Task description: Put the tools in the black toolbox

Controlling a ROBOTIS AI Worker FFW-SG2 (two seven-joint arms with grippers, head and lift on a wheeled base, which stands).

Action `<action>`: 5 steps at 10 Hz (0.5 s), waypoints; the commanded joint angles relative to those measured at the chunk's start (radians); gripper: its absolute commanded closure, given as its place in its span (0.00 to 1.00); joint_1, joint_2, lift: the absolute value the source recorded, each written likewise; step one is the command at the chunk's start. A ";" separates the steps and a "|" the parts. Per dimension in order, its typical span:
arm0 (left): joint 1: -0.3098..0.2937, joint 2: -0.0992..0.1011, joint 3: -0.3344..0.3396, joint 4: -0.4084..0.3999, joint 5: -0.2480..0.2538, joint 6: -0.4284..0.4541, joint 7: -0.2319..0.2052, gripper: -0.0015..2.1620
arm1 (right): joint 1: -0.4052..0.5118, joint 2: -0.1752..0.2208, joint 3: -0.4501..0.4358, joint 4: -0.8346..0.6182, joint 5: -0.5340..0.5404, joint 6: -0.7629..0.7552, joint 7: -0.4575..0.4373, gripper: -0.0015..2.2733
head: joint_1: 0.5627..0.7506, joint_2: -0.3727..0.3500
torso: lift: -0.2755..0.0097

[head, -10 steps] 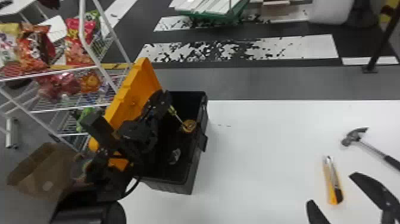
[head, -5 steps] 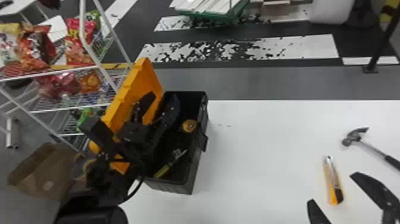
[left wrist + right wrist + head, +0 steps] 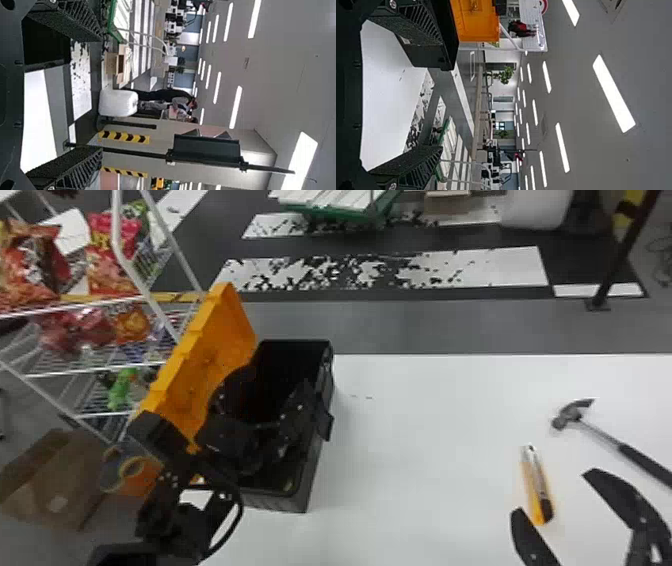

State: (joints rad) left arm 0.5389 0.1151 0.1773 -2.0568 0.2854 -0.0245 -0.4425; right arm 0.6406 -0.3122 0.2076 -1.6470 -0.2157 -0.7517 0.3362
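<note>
- Blk toolbox (image 3: 280,504): at/below L gripper (image 3: 277,382); orange lid (image 3: 215,345) open to gripper's L.
- L arm in from lower L, wrist bent, fingers fwd, spread.
- Knife (image 3: 535,482): just ahead of R gripper (image 3: 554,494), fingers fwd, spread.
- Hammer (image 3: 600,435): beyond R gripper, on wht table (image 3: 425,490).

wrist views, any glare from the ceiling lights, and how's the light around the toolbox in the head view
Left wrist view: ceiling lights glare plain white; right wrist view: same, bright bare strips; head view: the black toolbox is dark inside, so the left claw partly merges with it, while the white table looks bright.
</note>
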 commanded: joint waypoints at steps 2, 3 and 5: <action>0.036 0.001 -0.081 -0.009 -0.038 0.002 0.044 0.01 | 0.007 0.002 -0.025 0.009 -0.021 -0.001 -0.037 0.03 | 0.70 0.71 | 0.83; 0.056 0.001 -0.108 -0.012 -0.043 -0.001 0.076 0.01 | 0.008 0.002 -0.033 0.016 -0.040 -0.001 -0.052 0.03 | 0.70 0.68 | 0.83; 0.141 0.001 -0.142 -0.014 -0.060 -0.108 0.186 0.01 | 0.014 0.004 -0.046 0.024 -0.053 -0.001 -0.082 0.03 | 0.70 0.59 | 0.83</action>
State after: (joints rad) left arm 0.6521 0.1166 0.0460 -2.0706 0.2306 -0.0990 -0.2638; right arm 0.6537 -0.3087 0.1651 -1.6261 -0.2634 -0.7523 0.2553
